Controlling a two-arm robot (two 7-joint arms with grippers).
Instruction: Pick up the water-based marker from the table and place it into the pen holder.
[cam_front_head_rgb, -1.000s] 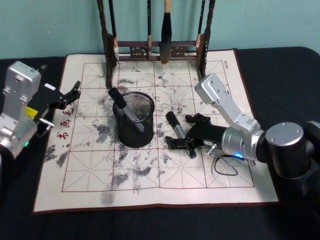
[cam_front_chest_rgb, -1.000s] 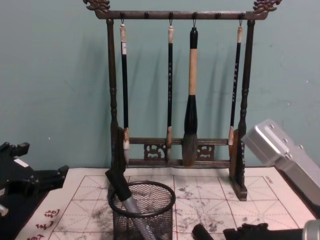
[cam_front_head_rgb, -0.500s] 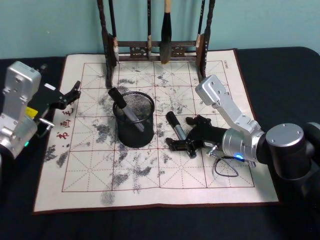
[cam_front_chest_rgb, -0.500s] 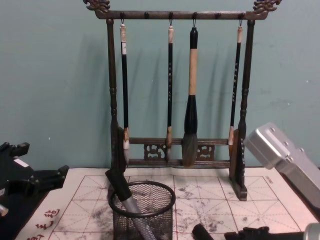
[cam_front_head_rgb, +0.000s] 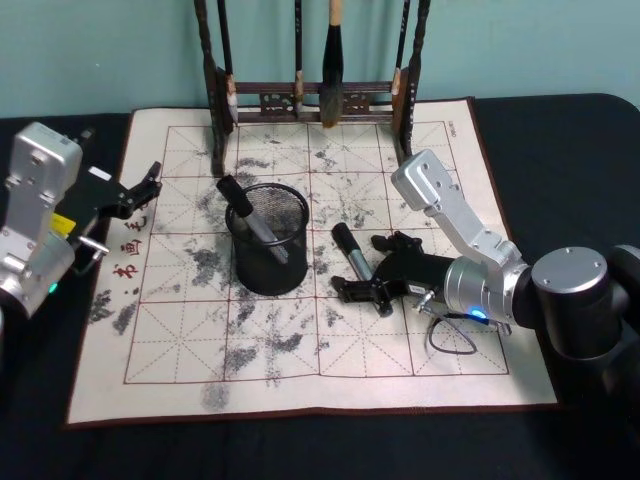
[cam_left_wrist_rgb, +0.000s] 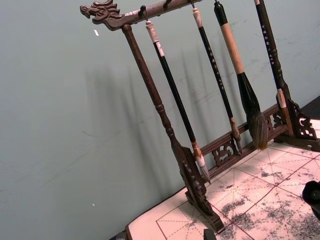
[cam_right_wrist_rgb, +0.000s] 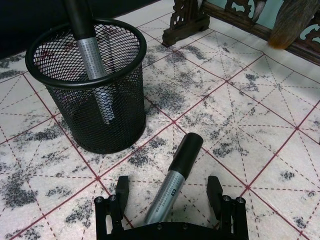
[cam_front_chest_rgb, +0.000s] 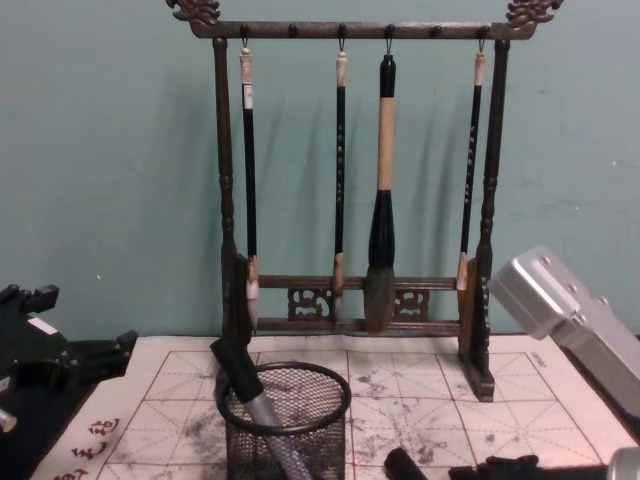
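A water-based marker with a black cap and grey barrel lies flat on the mat just right of the pen holder, a black mesh cup. My right gripper is low over the mat and open. In the right wrist view its fingers straddle the marker's barrel without touching it, with the holder beyond. Another marker leans inside the holder, cap up. My left gripper rests open at the mat's left edge.
A tall dark wooden rack hung with calligraphy brushes stands at the mat's far edge, behind the holder. The ink-stained gridded practice mat covers the black table. Bare mat lies in front of the holder and the right gripper.
My right arm has sunk slightly toward the mat and the marker on the mat. The marker, the holder and the left arm have not moved.
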